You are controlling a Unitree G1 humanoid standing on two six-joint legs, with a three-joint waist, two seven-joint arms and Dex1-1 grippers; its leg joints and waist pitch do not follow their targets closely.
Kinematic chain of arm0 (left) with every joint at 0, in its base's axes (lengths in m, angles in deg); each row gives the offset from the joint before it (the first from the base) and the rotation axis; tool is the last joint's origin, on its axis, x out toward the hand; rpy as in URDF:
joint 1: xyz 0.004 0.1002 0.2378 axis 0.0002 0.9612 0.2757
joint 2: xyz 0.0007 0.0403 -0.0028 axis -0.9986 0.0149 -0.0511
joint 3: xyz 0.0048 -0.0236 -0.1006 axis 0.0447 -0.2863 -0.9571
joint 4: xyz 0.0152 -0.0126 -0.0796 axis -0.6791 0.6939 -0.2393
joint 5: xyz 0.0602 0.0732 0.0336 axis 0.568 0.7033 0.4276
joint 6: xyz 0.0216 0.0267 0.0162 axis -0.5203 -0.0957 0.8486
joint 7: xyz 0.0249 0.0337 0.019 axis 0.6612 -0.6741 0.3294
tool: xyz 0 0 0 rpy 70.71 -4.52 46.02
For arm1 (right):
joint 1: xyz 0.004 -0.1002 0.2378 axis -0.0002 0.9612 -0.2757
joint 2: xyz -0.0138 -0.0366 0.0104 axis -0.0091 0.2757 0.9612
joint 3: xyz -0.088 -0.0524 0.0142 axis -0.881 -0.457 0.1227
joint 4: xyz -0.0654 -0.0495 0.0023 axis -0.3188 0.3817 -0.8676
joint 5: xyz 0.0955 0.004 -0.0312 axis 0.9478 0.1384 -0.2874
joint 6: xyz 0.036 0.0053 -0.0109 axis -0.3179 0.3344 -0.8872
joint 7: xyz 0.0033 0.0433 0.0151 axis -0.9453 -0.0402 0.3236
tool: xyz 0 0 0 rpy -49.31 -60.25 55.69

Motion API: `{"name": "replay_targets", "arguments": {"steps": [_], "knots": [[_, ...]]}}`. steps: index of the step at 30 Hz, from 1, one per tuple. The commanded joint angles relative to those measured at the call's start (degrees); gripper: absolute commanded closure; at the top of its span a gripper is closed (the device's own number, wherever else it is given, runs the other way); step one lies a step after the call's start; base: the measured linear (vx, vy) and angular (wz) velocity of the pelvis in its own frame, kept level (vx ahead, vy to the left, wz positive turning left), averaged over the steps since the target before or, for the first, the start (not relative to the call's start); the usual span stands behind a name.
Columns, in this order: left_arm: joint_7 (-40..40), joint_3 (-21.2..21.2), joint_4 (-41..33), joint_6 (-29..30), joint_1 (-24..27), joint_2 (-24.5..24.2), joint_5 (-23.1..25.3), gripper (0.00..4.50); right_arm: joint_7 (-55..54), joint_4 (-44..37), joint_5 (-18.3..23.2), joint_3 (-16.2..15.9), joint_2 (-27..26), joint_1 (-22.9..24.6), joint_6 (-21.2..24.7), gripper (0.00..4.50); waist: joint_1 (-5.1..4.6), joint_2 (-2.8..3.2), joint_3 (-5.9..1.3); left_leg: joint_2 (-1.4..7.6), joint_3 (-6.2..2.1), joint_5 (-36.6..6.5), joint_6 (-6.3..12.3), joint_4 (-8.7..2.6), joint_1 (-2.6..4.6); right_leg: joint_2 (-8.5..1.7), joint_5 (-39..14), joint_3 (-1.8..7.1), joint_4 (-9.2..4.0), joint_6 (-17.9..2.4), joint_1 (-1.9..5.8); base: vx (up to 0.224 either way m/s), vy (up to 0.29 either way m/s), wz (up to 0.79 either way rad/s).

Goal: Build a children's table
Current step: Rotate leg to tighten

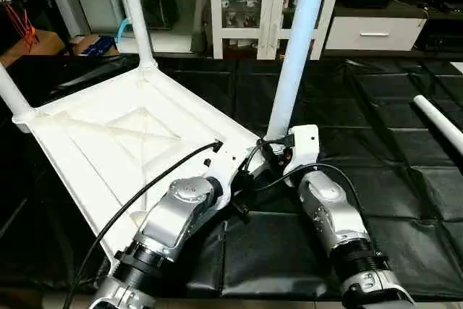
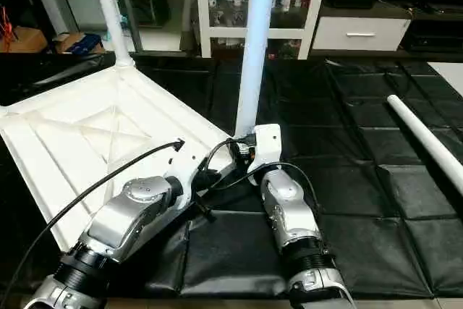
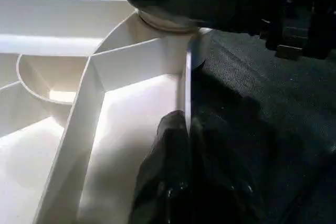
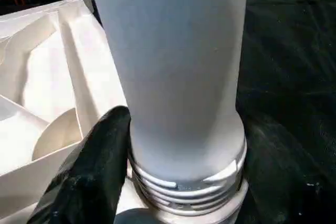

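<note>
Nearest us, our left gripper [image 3: 185, 145] is clamped shut on the thin side rim of the table top [image 1: 108, 142], which lies upside down on the black padded mat [image 1: 376, 128] with its ribbed underside facing up. Just beyond, at the top's near right corner, our right gripper [image 4: 157, 156] stands partly open around the base of an upright leg [image 1: 295, 56]; one black finger [image 4: 97, 166] rests against the threaded collar, which still shows its ridges above the socket. We cannot see the second finger.

We count three legs standing in corner sockets: this one, a second [image 1: 137, 16] at the far corner, and a third [image 1: 13, 95] at the left corner. A fourth leg [image 2: 427, 142] lies loose on the mat, well apart to the right.

Farther back stand a white glass-door cabinet [image 1: 264, 5] and a white drawer unit [image 1: 375, 32].
</note>
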Motion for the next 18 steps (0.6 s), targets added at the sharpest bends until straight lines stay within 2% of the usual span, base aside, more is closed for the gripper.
{"name": "replay_targets", "arguments": {"steps": [1, 2, 3, 5, 9, 10, 11, 13, 14, 15, 17, 18], "knots": [[0.6, -0.9, 1.1, -0.4, 0.1, -0.4, 0.3, 4.5, 3.1, -0.9, 1.9, -0.4, -1.4, 0.7, 0.6, 1.77, -0.1, -0.27, -2.26, 3.34, -2.06, -27.1, -2.21, -5.36, 1.26, -3.72, -20.4, 2.99, -6.01, -8.0, 0.13, 0.0, 0.0, 0.0], [-0.1, -0.7, 0.7, -0.5, 0.3, -0.9, 0.2, 4.5, 4.6, -2.0, 2.5, -0.7, -1.2, 0.9, 0.4, 1.21, -0.08, -0.14, -2.25, 3.34, -2.08, -27.1, -2.22, -5.38, 1.26, -3.72, -20.5, 2.99, -6.01, -7.9, 0.13, 0.0, 0.0, 0.0], [-1.1, -0.2, 0.3, -1.1, 0.6, -1.4, 0.2, 4.5, 5.9, -2.9, 2.6, -1.1, -0.8, 1.1, 0.1, 1.07, -0.01, -0.21, -2.3, 3.37, -2.05, -27.0, -2.06, -5.36, 1.32, -3.72, -20.3, 3.03, -6.06, -7.9, 0.08, 0.0, 0.0, 0.0], [-2.2, 0.2, -0.4, -1.1, 1.1, -2.0, 0.0, 4.5, 7.2, -4.0, 3.1, -1.2, -0.5, 1.4, 0.2, 1.02, 0.04, -0.28, -2.38, 3.46, -2.02, -25.3, -1.42, -5.41, 0.9, -3.75, -18.2, 3.11, -5.83, -8.0, 0.48, 0.0, 0.0, 0.0], [-7.9, 2.6, -4.4, -2.2, 4.0, -5.7, -1.1, 4.5, 15.0, -8.9, 6.3, -1.6, 2.7, 2.4, 3.1, 0.6, 0.08, -0.24, -2.77, 3.51, -1.76, -20.7, 0.12, -5.22, 0.5, -3.52, -12.0, 3.06, -5.17, -10.1, 0.95, 0.0, 0.0, 0.0], [-10.8, 3.5, -6.2, -3.2, 5.3, -7.4, -1.8, 4.5, 18.6, -10.5, 7.3, -2.0, 4.6, 3.0, 4.3, 0.6, 0.38, -0.34, -3.06, 3.52, -1.81, -17.9, 1.28, -4.95, 0.28, -3.64, -9.2, 3.02, -4.86, -10.3, 1.42, 0.0, 0.0, 0.0], [-12.7, 4.1, -7.3, -3.8, 6.2, -8.6, -2.3, 4.5, 20.9, -11.5, 8.0, -2.3, 5.9, 3.3, 5.2, 0.44, 0.42, -0.33, -3.03, 3.52, -1.69, -16.6, 2.04, -4.88, 0.13, -3.6, -7.7, 3.03, -4.82, -10.5, 1.48, 0.0, 0.0, 0.0], [-15.3, 4.7, -9.4, -4.1, 7.8, -10.5, -3.1, 4.5, 25.5, -13.3, 9.0, -2.9, 8.2, 4.2, 6.0, 0.27, 0.63, -0.16, -3.09, 3.53, -1.29, -13.4, 3.7, -4.51, 0.38, -3.39, -3.8, 3.0, -4.44, -12.2, 1.12, 0.0, 0.0, 0.0], [-16.1, 4.7, -10.4, -4.0, 8.5, -11.3, -3.5, 4.5, 27.6, -14.1, 9.3, -3.2, 9.5, 4.8, 6.6, 0.17, 0.72, -0.17, -3.09, 3.65, -1.25, -13.2, 3.87, -4.49, 0.49, -3.38, -3.5, 2.99, -4.36, -12.6, 1.1, 0.0, 0.0, 0.0], [-17.1, 4.8, -11.4, -4.0, 9.2, -12.1, -3.9, 4.5, 29.7, -14.7, 9.4, -3.6, 10.8, 5.3, 6.8, 0.08, 0.99, -0.19, -3.12, 3.65, -1.28, -11.9, 4.31, -4.43, 0.36, -3.31, -2.6, 2.9, -4.09, -12.8, 1.4, 0.0, 0.0, 0.0], [-18.9, 4.9, -13.1, -4.4, 10.4, -13.6, -4.7, 4.5, 32.8, -14.8, 8.9, -4.3, 13.2, 5.9, 6.2, 0.08, 1.57, 0.02, -2.97, 3.87, -1.2, -13.1, 3.97, -4.57, 0.79, -3.22, -4.4, 2.92, -4.26, -13.1, 1.01, 0.0, 0.0, 0.0], [-19.7, 4.8, -14.0, -4.4, 11.0, -14.2, -5.2, 4.5, 34.2, -14.7, 8.8, -4.5, 14.3, 6.1, 6.3, 0.08, 1.64, -0.14, -2.94, 3.88, -1.13, -13.5, 3.65, -4.62, 0.87, -3.15, -4.9, 2.96, -4.3, -13.1, 0.95, 0.0, 0.0, 0.0]]}}
